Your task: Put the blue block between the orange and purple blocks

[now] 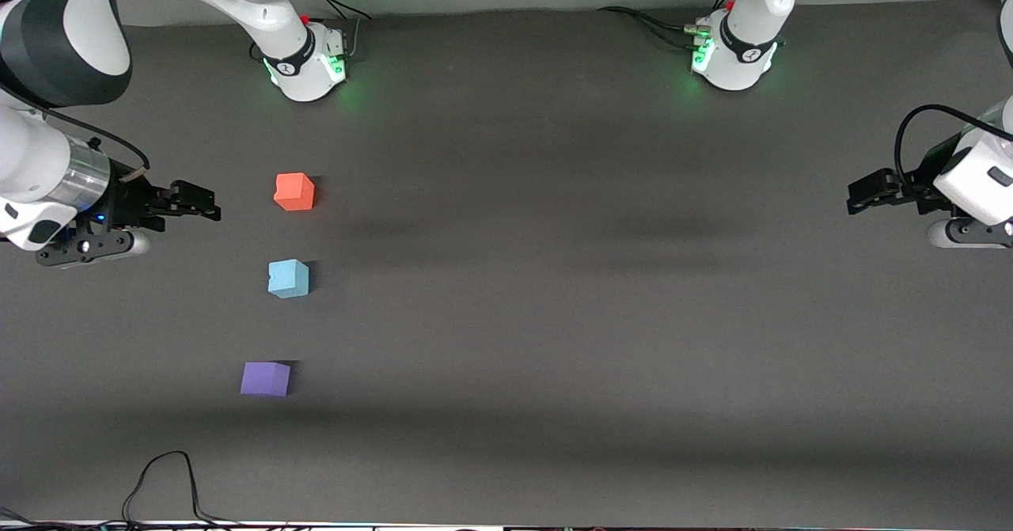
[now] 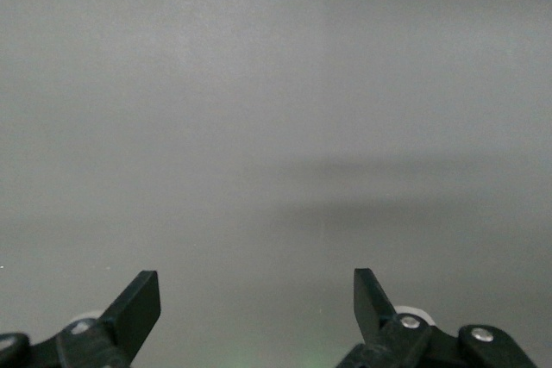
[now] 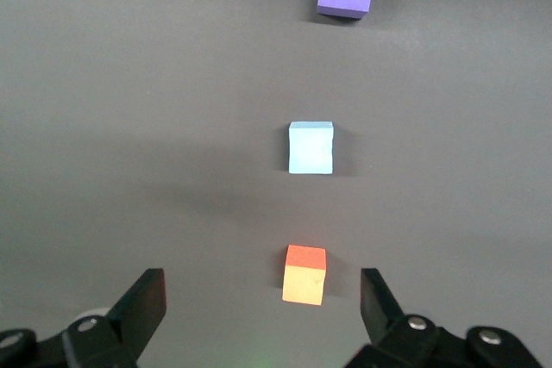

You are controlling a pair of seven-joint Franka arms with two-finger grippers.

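Front view: blue block (image 1: 288, 278) rests apart from open right tool (image 1: 207, 202).

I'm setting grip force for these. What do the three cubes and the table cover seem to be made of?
The orange block, blue block and purple block look like matte foam, possibly painted wood: flat colour, no shine, soft edges. The table cover looks like dull grey felt or mat, without glare.
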